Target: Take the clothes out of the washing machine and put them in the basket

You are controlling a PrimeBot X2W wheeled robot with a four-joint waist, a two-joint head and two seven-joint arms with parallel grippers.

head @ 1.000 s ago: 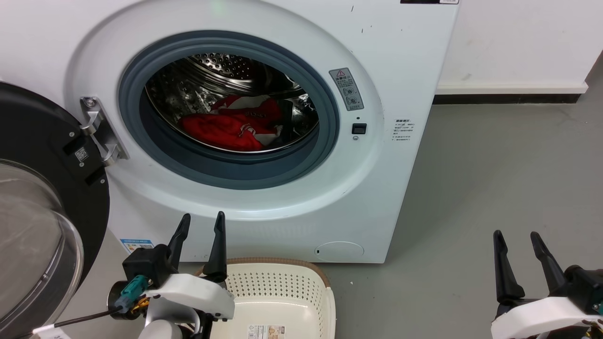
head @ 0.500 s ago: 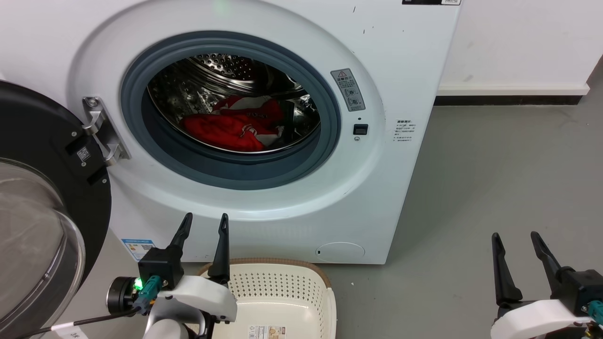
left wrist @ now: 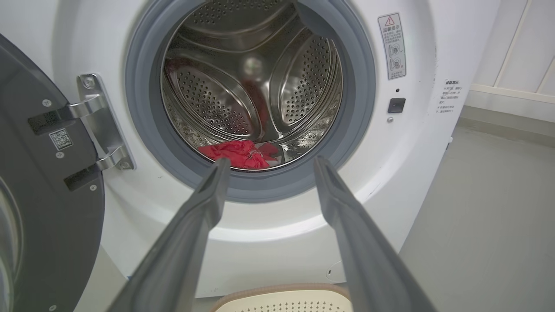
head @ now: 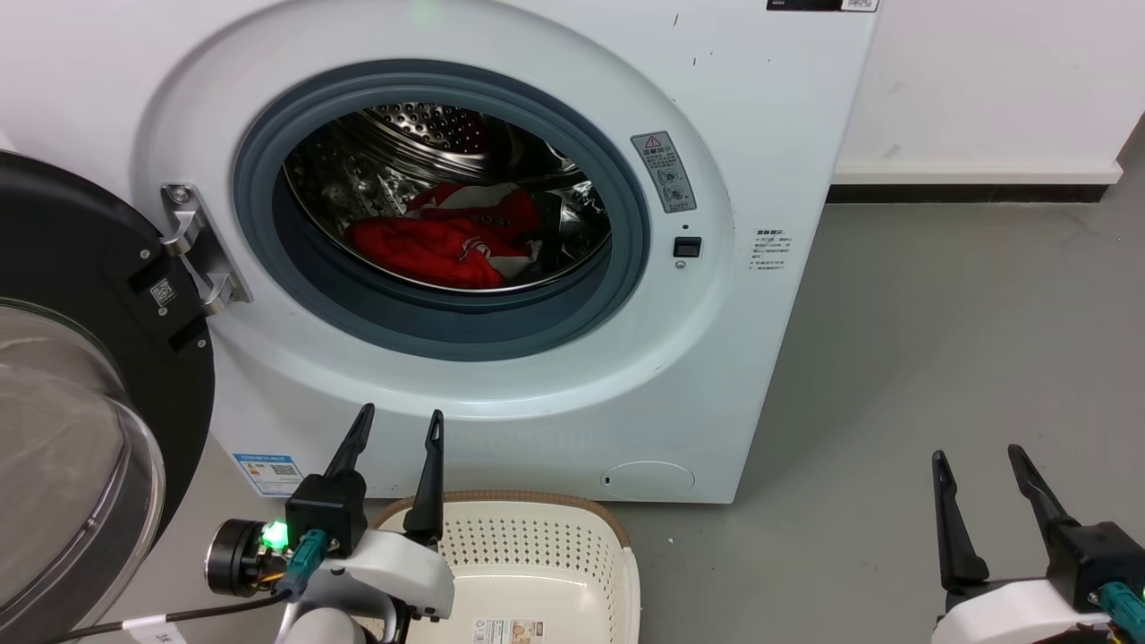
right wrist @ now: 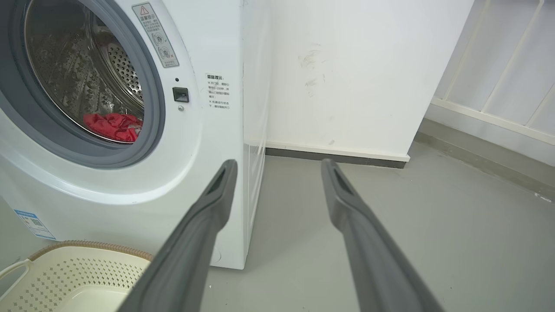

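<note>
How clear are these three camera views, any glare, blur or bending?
Head view: evenly lit and sharp, with pale reflections on the door glass. Left wrist view: the drum gleams with bright highlights, and the left gripper looks soft up close. Right wrist view: the wall is bright, nearly washed out, and the right gripper is soft too.

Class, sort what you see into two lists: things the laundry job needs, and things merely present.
Needed: clothes, washing machine, basket, left gripper, right gripper.
Merely present: warning sticker, blue label, skirting board.
</note>
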